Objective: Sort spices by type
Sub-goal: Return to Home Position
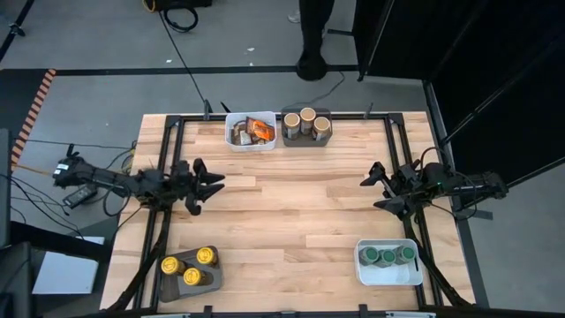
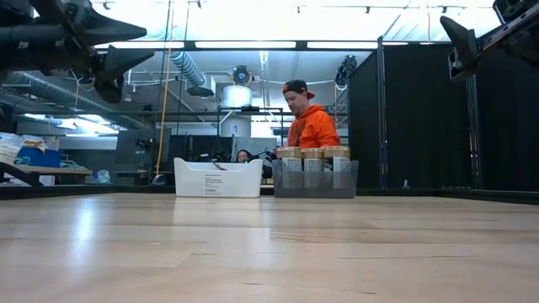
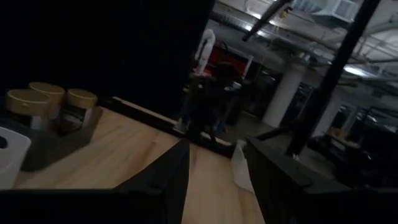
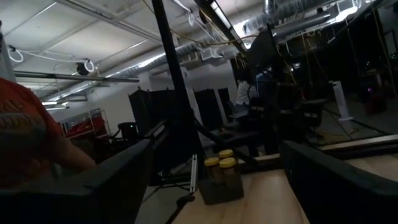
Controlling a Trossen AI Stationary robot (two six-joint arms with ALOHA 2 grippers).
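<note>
The spices stand sorted in four trays. Brown and orange packets (image 1: pixel 252 131) lie in a white tray (image 1: pixel 231 141) at the far edge. Next to it, three tan-lidded jars (image 1: pixel 308 120) fill a grey tray (image 2: pixel 314 178). Three yellow-lidded jars (image 1: pixel 191 264) sit in a grey tray at the near left, also visible as yellow-lidded jars (image 4: pixel 221 163). Green-lidded jars (image 1: pixel 387 256) sit in a white tray (image 1: pixel 364 274) at the near right. My left gripper (image 1: pixel 210 185) hovers open at the table's left side, and my right gripper (image 1: pixel 371 192) hovers open at the right side. Both are high above the wood and hold nothing.
A black frame rail (image 1: pixel 291 117) runs around the table top. A person in an orange top (image 2: pixel 310 124) stands beyond the far edge, behind the two far trays. The bare wooden middle of the table (image 1: pixel 291 212) lies between the two grippers.
</note>
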